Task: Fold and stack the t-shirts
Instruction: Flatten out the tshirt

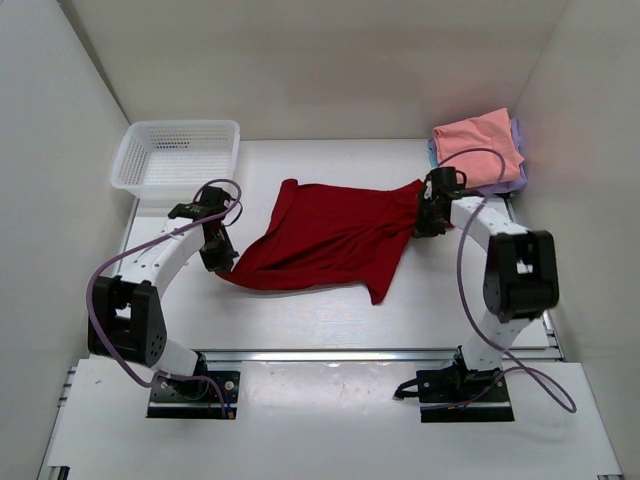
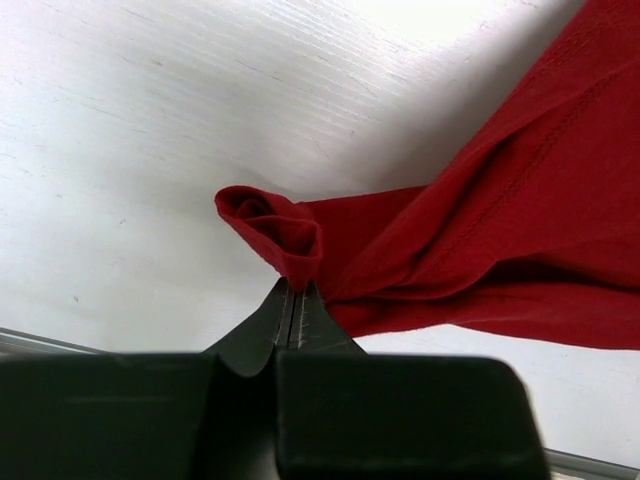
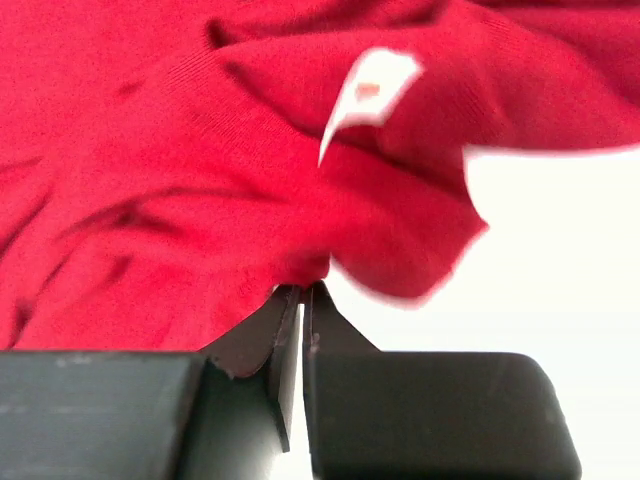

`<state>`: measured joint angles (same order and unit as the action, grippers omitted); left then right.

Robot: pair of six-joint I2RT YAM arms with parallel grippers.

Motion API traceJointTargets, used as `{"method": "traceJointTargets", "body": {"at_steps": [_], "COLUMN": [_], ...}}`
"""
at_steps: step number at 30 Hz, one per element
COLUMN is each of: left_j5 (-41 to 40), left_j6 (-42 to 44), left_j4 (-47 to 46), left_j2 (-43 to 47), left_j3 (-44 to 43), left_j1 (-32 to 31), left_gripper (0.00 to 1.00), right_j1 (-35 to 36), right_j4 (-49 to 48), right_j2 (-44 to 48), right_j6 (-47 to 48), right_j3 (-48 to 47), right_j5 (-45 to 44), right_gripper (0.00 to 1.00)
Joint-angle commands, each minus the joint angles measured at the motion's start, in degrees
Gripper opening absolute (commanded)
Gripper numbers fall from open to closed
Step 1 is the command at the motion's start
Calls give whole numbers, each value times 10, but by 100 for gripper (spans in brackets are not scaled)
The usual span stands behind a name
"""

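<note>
The dark red t-shirt lies spread and rumpled across the middle of the table. My left gripper is shut on its near-left corner, which bunches just past the fingertips in the left wrist view. My right gripper is shut on its far-right edge; the red cloth and a white label fill the right wrist view. A folded salmon pink shirt tops a stack at the back right, with lavender and teal edges showing under it.
A white plastic mesh basket stands at the back left. White walls close in the table on three sides. A metal rail runs along the near edge in front of the arm bases.
</note>
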<state>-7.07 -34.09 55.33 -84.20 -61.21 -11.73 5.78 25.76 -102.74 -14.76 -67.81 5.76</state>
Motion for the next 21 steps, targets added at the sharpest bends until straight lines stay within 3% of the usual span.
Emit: {"method": "traceJointTargets", "body": {"at_steps": [1, 5, 10, 14, 21], "left_j5": [-7, -1, 10, 7, 13], "left_j6": [-5, -14, -18, -17, -17], "left_j4": [-2, -14, -24, -24, -26], "left_j2": [23, 19, 9, -10, -12], "left_j3": [-7, -7, -12, -34, -27], "left_j1": [5, 9, 15, 12, 7], "left_gripper": [0, 0, 0, 0, 0], "right_j1": [-14, -17, -45, -57, -52], "right_j4": [70, 135, 167, 144, 180], "right_j2": [142, 267, 296, 216, -56], "right_j6": [-18, -49, -55, -26, -4], "right_j3": [-19, -13, 29, -2, -300], "right_j5": [-30, -2, 44, 87, 117], "right_gripper": [0, 0, 0, 0, 1]}}
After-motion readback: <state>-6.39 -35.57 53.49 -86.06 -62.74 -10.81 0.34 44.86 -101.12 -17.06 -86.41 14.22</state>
